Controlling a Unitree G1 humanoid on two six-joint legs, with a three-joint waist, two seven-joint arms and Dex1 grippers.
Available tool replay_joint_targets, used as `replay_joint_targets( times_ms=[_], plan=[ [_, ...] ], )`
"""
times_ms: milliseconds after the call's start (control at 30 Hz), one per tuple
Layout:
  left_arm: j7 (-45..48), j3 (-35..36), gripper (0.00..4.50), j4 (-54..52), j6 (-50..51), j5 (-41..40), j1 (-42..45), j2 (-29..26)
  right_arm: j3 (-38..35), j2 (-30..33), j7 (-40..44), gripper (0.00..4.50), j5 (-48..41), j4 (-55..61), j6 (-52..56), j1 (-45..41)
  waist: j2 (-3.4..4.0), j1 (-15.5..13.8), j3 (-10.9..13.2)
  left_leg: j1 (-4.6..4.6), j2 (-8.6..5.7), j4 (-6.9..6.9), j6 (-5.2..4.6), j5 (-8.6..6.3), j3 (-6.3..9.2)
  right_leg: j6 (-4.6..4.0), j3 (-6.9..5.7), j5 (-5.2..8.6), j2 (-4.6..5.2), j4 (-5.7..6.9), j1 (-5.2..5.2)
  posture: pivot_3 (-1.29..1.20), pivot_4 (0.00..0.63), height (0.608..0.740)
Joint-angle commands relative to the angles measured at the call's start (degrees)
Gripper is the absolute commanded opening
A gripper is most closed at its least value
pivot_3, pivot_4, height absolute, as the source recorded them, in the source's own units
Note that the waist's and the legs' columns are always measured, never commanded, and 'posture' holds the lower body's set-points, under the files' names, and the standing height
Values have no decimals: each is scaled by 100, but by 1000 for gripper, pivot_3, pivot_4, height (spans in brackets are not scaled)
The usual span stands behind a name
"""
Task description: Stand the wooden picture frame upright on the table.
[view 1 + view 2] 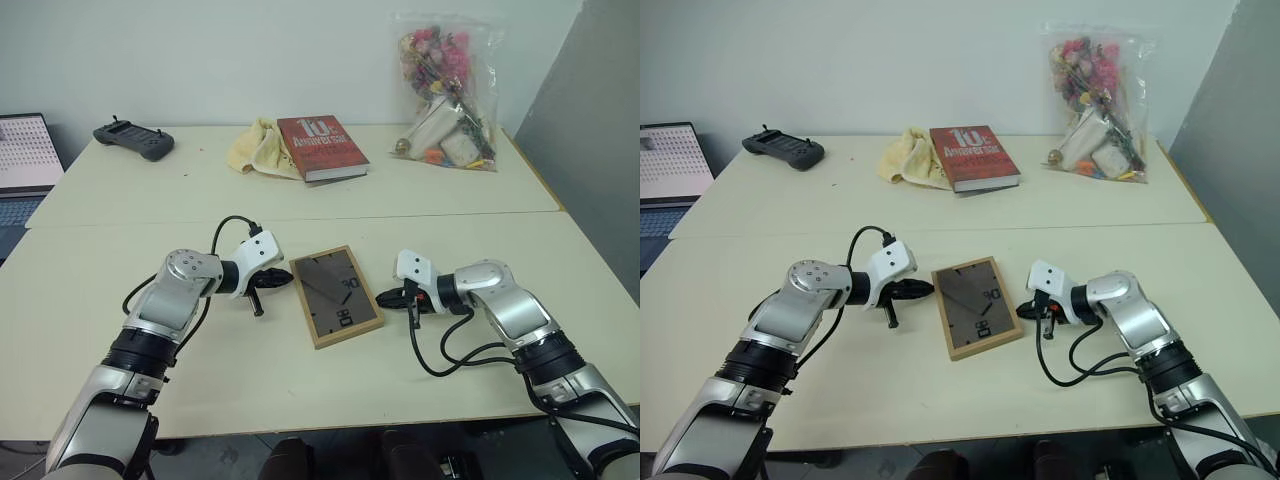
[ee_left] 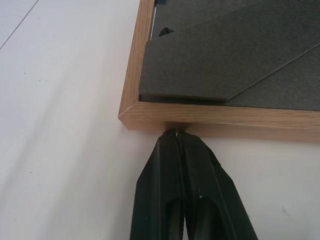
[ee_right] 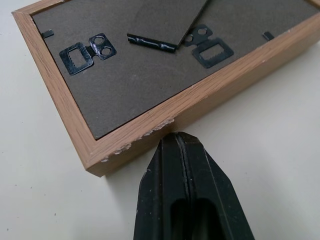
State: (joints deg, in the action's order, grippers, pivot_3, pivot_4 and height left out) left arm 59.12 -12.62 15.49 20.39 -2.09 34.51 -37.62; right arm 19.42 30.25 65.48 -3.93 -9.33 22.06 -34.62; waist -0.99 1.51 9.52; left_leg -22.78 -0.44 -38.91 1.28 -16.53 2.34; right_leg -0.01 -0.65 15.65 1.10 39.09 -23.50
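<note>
The wooden picture frame [image 1: 335, 295] lies flat on the near section of the table [image 1: 300, 390], dark grey back panel up and the fold-out stand folded down. My left gripper [image 1: 286, 280] is shut, and its tips touch the frame's left wooden edge [image 2: 225, 120] close to a corner. My right gripper [image 1: 386, 297] is also shut, with its tips right against the frame's right edge [image 3: 125, 85], beside the two metal hangers. Neither gripper holds anything. The picture side faces down and is hidden.
On the far section sit a red book [image 1: 322, 147] with a yellow cloth [image 1: 256, 148] beside it, a clear bag of oddments [image 1: 443, 92] at the right, and a dark controller [image 1: 133, 139] at the left. A laptop [image 1: 25, 165] stands past the left edge.
</note>
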Motion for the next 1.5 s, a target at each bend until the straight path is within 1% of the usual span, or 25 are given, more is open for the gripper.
replay_joint_targets(
  times_ms=[33, 167, 267, 367, 500, 567, 633, 667, 767, 833, 867, 933, 1000, 1033, 1267, 1400, 1500],
  plan=[
    [-198, 96, 114, 29, -217, 60, 143, 116, -112, -1, 111, 0, -183, 246, 21, -4, 0, 0, 0, 0, 0, 0, 0, 0, 0, 0, 0, 0, 0, 0, 0, 0, 150, 740],
    [-504, 192, 114, 213, -272, 54, 249, 360, -209, -2, 332, 0, -536, 478, 283, 51, 0, -18, 0, -1, -1, -2, 0, 0, 1, 0, -1, 0, 1, 0, 0, 0, 150, 740],
    [-653, 187, 114, 332, -338, 102, 312, 486, -135, 39, 396, 0, -564, 583, 248, 80, 0, -13, 0, -2, -1, -3, 0, 0, 1, 0, 0, 0, 2, 0, 0, 0, 150, 740],
    [-676, 122, 114, 388, -365, 160, 307, 515, -44, 33, 299, 0, -384, 441, 134, 61, -1, -13, 0, -1, -1, -3, 0, 0, 1, 0, -1, 0, 1, 1, 0, 0, 150, 740],
    [-357, 299, 114, 120, -241, 37, 54, 108, -63, 109, -181, 0, 114, -170, -253, -126, -1, -1, 0, -1, -1, -3, 2, 1, 0, 0, 0, 0, 1, 1, 0, 0, 150, 740],
    [-92, 570, 114, -74, 47, -254, -130, -191, -182, 131, -449, 0, 260, -412, -396, -228, -1, 15, 0, 0, -1, -2, 3, 2, -1, 0, 2, 0, 1, 1, -2, 0, 150, 740],
    [227, 888, 446, -347, 649, -740, -286, -433, -326, 203, -448, 0, 191, -421, -535, -213, 0, 29, 0, 1, 1, 0, 4, 2, 0, -1, 6, 0, -1, 2, -6, 0, 150, 740],
    [375, 1148, 545, -518, 1315, -1168, -325, -528, -450, 230, -432, 0, 69, -317, -500, -155, 0, 24, 0, 0, 2, 0, 4, 2, 2, -1, 3, 1, -3, 2, -6, 0, 150, 740],
    [931, 1605, 1310, -1046, 3284, -2371, -450, -912, -638, 348, -314, 0, -154, 9, -415, 43, 0, 13, 0, -7, 2, -2, 2, 1, 2, -1, 0, 1, -1, -1, -5, 0, 150, 740],
    [1200, 1705, 1749, -1178, 4315, -2974, -478, -1130, -651, 412, -286, 0, -151, 102, -433, 144, -1, 0, 0, -5, -1, -3, 1, 0, 3, 0, -4, 1, 2, -4, 1, 0, 150, 740],
    [1240, 1735, 1938, -1216, 4642, -3172, -480, -1192, -655, 427, -288, 0, -147, 126, -434, 175, -1, -2, 0, -4, -1, -3, 0, 0, 5, 1, -5, 2, 2, -3, 3, 0, 150, 740],
    [1351, 1785, 2406, -879, 5700, -3647, -283, -1253, -638, 415, -337, 0, -117, 117, -438, 201, -1, -3, 0, 1, -2, -3, -1, 0, 7, 2, -6, 2, 2, -2, 9, 0, 150, 740],
    [1377, 1796, 2774, -668, 6284, -3944, -195, -1224, -621, 383, -374, 0, -105, 142, -414, 210, 0, 17, 0, 3, -3, -3, -1, 0, 6, 2, -6, 2, 1, 2, 8, 0, 150, 740],
    [1316, 1800, 3029, -615, 6418, -4015, -184, -1178, -615, 372, -386, 0, -105, 172, -395, 218, -1, 25, 0, 4, -1, -3, -1, 0, 7, 2, -6, 2, -1, 3, 8, 0, 150, 740],
    [1097, 1245, 4482, -129, 5963, -3783, -323, -769, -434, 275, -489, 0, -23, 438, -182, 334, 0, 12, 0, 6, 0, -2, 3, 2, 10, 0, -1, 2, -2, 2, 7, 0, 150, 740],
    [1162, 942, 4494, 159, 5669, -3671, -325, -652, -326, 125, -608, 0, 34, 507, -49, 295, 1, 14, -1, 6, -1, -2, 6, 3, 9, 0, 2, 2, -1, 2, 5, 0, 150, 740],
    [1034, 689, 4494, 551, 5188, -3360, -337, -423, -258, -114, -708, 0, 31, 480, 26, 207, 2, 14, -2, 10, -1, -1, 13, 7, 9, -1, 4, 2, -2, 4, 5, 0, 150, 740]
  ],
)
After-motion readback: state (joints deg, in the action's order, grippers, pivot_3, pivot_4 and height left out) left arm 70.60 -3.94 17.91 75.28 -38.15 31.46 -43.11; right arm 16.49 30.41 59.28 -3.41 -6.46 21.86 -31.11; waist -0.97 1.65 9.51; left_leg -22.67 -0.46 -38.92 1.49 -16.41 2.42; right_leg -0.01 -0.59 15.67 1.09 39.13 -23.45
